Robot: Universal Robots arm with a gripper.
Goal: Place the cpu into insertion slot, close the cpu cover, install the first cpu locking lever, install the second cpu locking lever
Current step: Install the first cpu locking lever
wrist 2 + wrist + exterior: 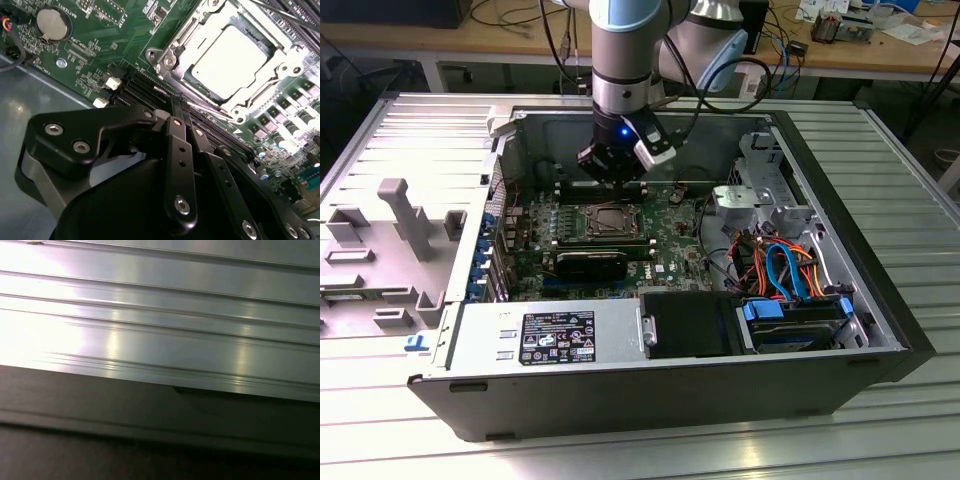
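Your black multi-link gripper (175, 107) hangs by the socket's edge, fingers pressed together on nothing. The small silver-grey square cpu (231, 59) sits inside the silver-rimmed insertion slot (175, 52) mid-motherboard (cover apparently down). Light, stiff, fragile; handle by edges.

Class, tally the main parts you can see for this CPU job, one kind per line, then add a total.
Robot gripper: 1
Cpu seated in the socket: 1
Cpu cover frame around it: 1
Green motherboard: 1
Round coin battery: 1
Total: 5
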